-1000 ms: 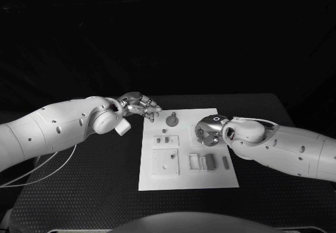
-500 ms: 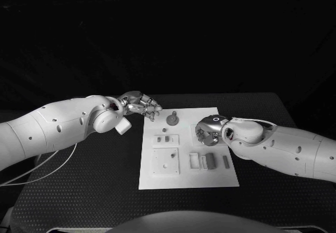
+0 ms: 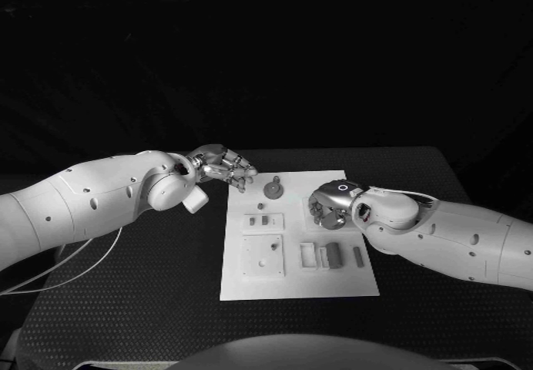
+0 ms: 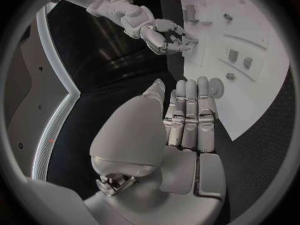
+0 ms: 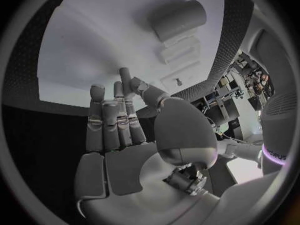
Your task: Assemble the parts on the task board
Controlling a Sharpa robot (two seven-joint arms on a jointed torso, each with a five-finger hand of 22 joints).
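Over task board [image 3: 298,289] | left hand [image 3: 226,167] spread, empty; right hand [image 3: 328,210] closed, pinching a small cylindrical piece

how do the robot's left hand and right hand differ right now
The left hand sits at the far left corner of the task board, mostly over the black table; the right hand sits fully over the board's right side. The left hand is farther from the robot than the right. In the wrist views, the left is holding nothing and the right pinches a small cylindrical piece between thumb and finger.
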